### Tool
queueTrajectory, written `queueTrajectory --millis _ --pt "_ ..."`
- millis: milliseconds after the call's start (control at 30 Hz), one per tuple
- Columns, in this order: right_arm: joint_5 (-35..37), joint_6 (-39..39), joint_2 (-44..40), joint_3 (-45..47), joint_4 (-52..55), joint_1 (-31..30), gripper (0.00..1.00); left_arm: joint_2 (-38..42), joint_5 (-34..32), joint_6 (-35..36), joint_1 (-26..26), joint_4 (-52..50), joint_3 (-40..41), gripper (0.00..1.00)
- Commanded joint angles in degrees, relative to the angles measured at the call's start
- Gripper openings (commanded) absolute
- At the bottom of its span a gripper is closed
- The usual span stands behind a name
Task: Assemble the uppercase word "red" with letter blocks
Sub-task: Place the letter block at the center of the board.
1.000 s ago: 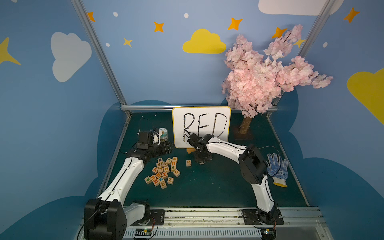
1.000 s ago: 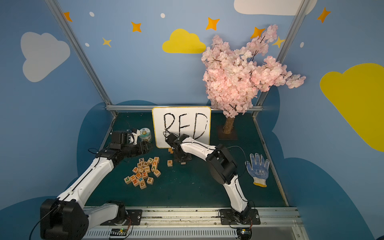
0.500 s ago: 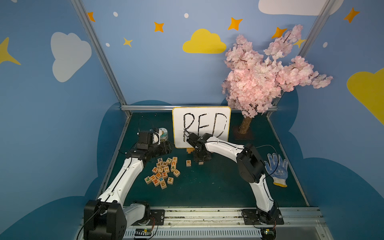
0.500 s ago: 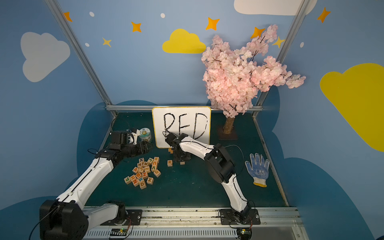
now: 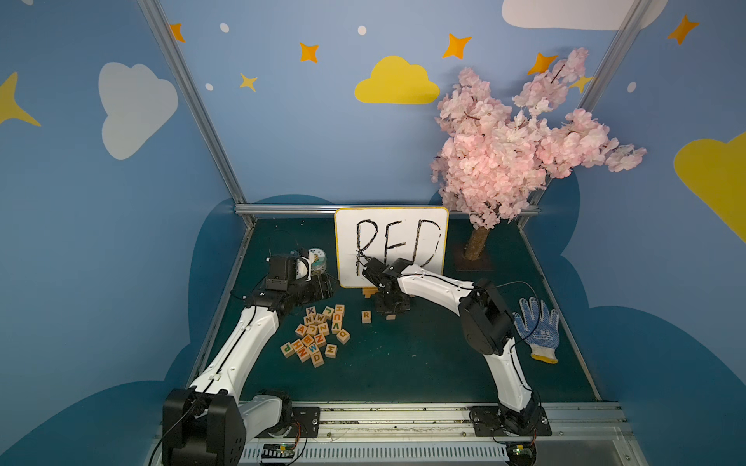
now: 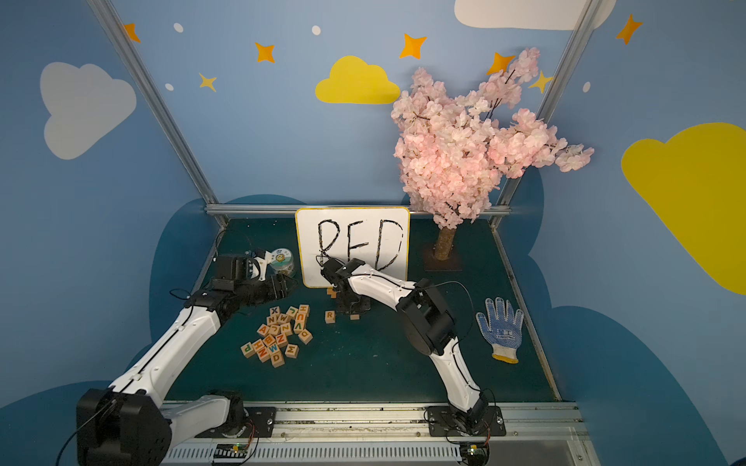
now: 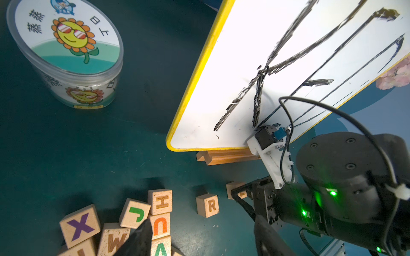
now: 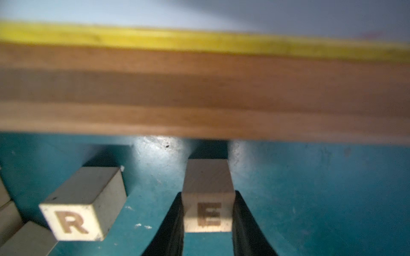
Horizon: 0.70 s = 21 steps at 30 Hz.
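Jaws of the right gripper [image 8: 208,199] clamp the E block [image 8: 208,213] just in front of the white board [image 5: 391,246], with the R block [image 8: 71,221] near it. Those of the left gripper [image 7: 202,225] stand apart by the heaped letter blocks [image 5: 317,335], farther from the board. Setting E square and close beside R before easing off looks wise.
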<state>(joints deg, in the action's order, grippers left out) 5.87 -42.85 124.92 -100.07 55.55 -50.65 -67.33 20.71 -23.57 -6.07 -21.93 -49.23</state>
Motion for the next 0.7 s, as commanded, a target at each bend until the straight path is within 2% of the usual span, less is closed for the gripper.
queueTrajectory --millis 0,100,200,300,667 --pt "-0.6 -1.2 -0.25 0.22 1.23 0.25 0.28 1.19 -0.41 0.74 -0.22 0.05 0.19 0.71" --pt "-0.68 -1.62 -0.54 0.53 1.18 0.38 0.29 1.16 -0.39 0.74 -0.17 0.09 0.19 0.71" --pt "-1.04 -2.27 -0.7 1.01 0.88 0.6 0.37 1.22 -0.41 0.76 -0.18 0.05 0.18 0.71" --pt "-1.8 -2.6 -0.99 1.35 0.81 1.06 0.4 1.38 -0.5 0.81 -0.18 0.0 0.18 0.71" --pt "-4.65 -3.69 -3.51 3.61 -0.87 1.87 0.4 1.66 -0.85 0.78 -0.17 -0.2 0.11 0.71"
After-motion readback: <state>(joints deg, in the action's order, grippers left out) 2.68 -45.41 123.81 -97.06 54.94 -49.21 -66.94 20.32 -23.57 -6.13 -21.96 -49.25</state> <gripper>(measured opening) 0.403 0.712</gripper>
